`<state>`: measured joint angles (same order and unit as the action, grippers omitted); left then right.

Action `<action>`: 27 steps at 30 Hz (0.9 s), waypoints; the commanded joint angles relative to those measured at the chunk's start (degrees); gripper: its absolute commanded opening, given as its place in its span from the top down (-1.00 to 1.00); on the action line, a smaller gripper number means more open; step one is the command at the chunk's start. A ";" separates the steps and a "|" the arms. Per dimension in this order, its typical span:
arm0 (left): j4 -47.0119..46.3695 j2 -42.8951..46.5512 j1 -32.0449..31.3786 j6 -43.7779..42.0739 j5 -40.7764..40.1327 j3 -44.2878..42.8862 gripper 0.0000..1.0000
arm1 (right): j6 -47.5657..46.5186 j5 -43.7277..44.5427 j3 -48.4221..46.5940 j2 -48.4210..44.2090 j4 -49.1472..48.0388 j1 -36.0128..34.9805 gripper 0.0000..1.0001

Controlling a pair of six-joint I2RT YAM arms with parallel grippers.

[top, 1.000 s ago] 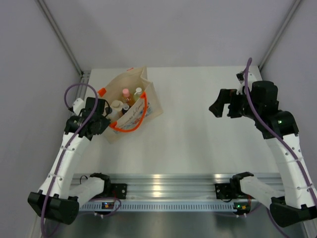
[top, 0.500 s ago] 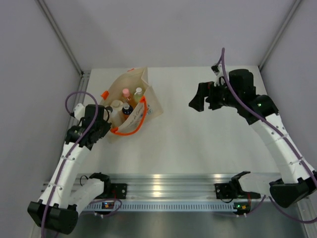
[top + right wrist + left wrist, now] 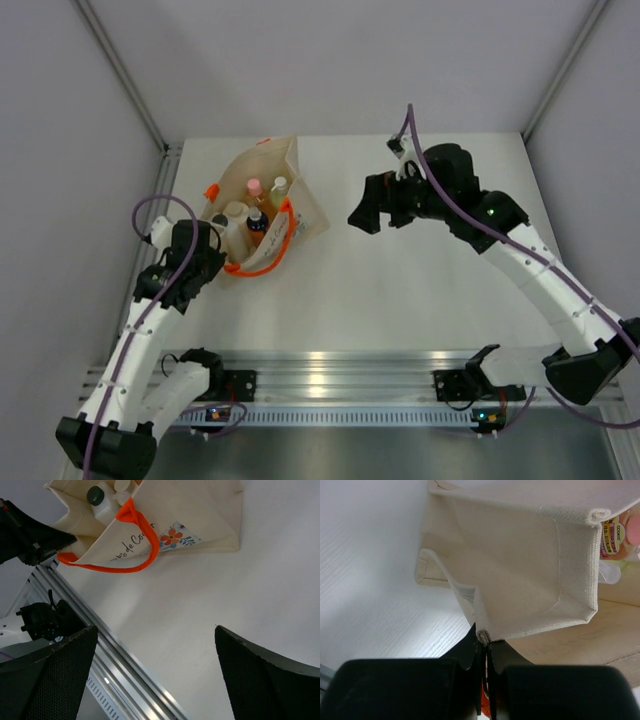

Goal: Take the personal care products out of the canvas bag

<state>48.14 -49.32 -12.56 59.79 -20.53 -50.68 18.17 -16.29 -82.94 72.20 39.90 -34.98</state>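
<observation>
- A white desk point(image 3: 420, 290) sits inside pale grey walls point(image 3: 350, 60), with an aluminium rail point(image 3: 330, 375) along its near edge where both arms are bolted.
- The canvas bag point(image 3: 308, 212) stands at the far left of the desk, its mouth open upward and its printed side facing right.
- One orange handle point(image 3: 285, 232) loops over the near-right rim of the bag.
- Inside the bag, a pink-capped bottle point(image 3: 254, 187) and a white-capped bottle point(image 3: 279, 185) stand at the far side.
- A cream squat bottle point(image 3: 235, 212) and a dark-capped bottle point(image 3: 257, 220) sit nearer, close together.
- I cannot tell the orange bottle apart from the others.
- The left tool point(image 3: 215, 255) is at the bag's near-left corner, closed tight and pinching the canvas seam there; the left wrist view shows the fabric edge caught between the two fingers.
- The right tool point(image 3: 366, 212) hangs above the middle of the desk, just right of the bag and apart from it, tips toward the bag.
- Its fingers are spread wide, with bare desk and part of the aluminium rail showing between them in the right wrist view.
</observation>
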 commanded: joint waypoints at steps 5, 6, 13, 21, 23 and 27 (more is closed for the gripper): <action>3.45 -1.30 -0.80 2.70 3.92 6.47 1.00 | 3.44 1.00 -5.21 6.80 -12.38 -9.39 -0.86; 3.54 -1.22 -0.89 2.96 3.84 6.55 1.00 | 3.53 1.26 -7.48 9.42 -12.91 -11.32 -0.85; 3.54 0.01 -0.89 3.76 2.78 6.64 1.00 | 2.66 5.74 -21.29 22.79 -13.80 -18.71 -0.71; 3.71 0.98 -0.89 5.25 1.64 7.43 1.00 | 0.99 9.87 -34.39 36.15 -13.80 -21.88 -0.63; 3.72 1.59 -0.89 5.77 1.55 7.52 1.00 | -0.15 10.75 -36.76 39.40 -13.71 -21.88 -0.60; 3.72 2.65 -0.89 6.48 1.29 7.52 1.00 | -2.18 13.04 -40.62 44.15 -13.71 -21.88 -0.58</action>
<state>46.37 -46.02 -13.56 65.43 -17.87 -45.67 18.37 -6.24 -118.67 113.45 28.77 -56.25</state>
